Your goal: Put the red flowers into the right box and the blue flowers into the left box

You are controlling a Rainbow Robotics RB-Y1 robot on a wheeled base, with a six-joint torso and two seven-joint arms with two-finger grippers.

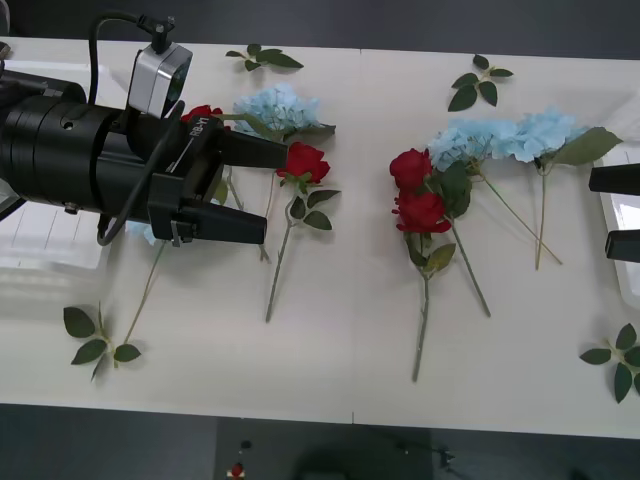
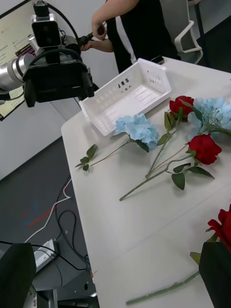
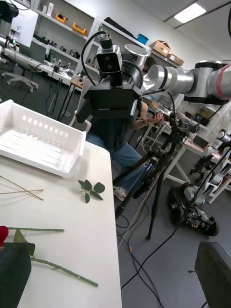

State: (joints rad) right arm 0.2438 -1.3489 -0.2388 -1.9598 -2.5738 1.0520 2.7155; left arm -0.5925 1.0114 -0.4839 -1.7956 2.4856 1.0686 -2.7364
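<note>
Front view showed the left pincer [image 1: 258, 190] hovering with its black fingers spread and nothing between them, above the left half of the white counter [image 1: 340, 350]. Just beyond its fingertips lay a red rose [image 1: 305, 161], bloom toward the far edge and stem running down toward the near edge. A second red bloom [image 1: 203, 113] peeked out behind the pincer's body, beside a blue flower head [image 1: 278, 108] near the far edge. Near the counter's middle two more red roses [image 1: 418, 190] lay together, one bloom just below the other, stems pointing to the near edge. Beside them, toward the right edge, two blue flower heads [image 1: 510, 135] rested with stems slanting down toward the near edge. The right pincer [image 1: 620, 210] waited at the right edge, fingers apart and empty, over the right box [image 1: 612, 215]. Right wrist view showed the left box [image 2: 130, 94] at the counter's left end, with another blue flower [image 2: 137, 130] lying just beside it, stem pointing toward the near edge.
</note>
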